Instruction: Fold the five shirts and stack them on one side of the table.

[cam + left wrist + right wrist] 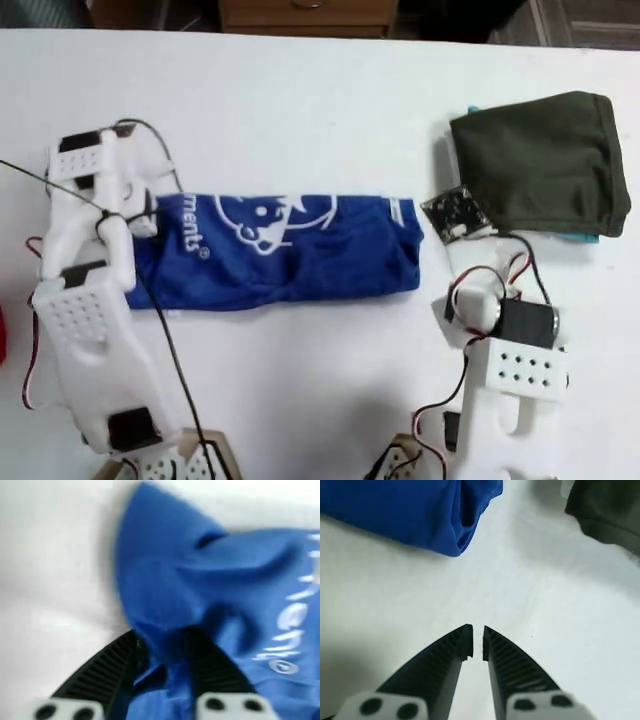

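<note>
Right now the blue shirt (290, 250) is lying as a long band across the tabletop (300, 100), its left end being pinched by the left hand (165, 645) while the right hand (477, 635), nearly closed and empty, is hovering just off its right end.

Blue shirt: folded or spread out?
Partly folded: the blue shirt lies as a long narrow band, not a compact packet like the dark green shirt. The left gripper pinches one end.
</note>
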Available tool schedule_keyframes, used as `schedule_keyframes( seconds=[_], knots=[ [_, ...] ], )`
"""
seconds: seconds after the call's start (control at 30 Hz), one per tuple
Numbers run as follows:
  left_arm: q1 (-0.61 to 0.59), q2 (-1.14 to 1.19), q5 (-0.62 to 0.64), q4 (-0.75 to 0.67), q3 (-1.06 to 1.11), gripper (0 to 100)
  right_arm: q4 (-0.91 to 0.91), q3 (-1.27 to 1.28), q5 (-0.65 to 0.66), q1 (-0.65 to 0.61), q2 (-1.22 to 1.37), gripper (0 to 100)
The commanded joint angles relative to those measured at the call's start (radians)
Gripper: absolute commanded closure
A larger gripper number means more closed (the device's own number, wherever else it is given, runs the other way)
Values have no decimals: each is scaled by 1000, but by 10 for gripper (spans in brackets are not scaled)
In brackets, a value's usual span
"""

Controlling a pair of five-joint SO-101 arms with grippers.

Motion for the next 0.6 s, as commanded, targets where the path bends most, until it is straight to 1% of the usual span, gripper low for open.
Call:
schedule_keyframes(
  seconds=[0.0, 0.03, 0.13, 0.27, 0.33, 0.47, 0.57],
  knots=[
    [-52, 8, 0, 15, -2, 978, -73, 78, 2, 51, -30, 957],
    [-80, 6, -12, 14, -4, 974, -108, 110, 0, 77, -30, 957],
    [-167, 11, -100, 26, -35, 974, -217, 204, 0, 170, -30, 957],
    [-308, 14, -181, 94, -136, 974, -355, 342, 0, 297, -30, 957],
    [-354, 14, -212, 140, -205, 974, -421, 402, 0, 340, -30, 957],
    [-391, 14, -249, 245, -326, 974, -538, 499, 0, 371, -30, 957],
    [-391, -6, -256, 258, -341, 974, -559, 519, 0, 371, -31, 957]
  ],
)
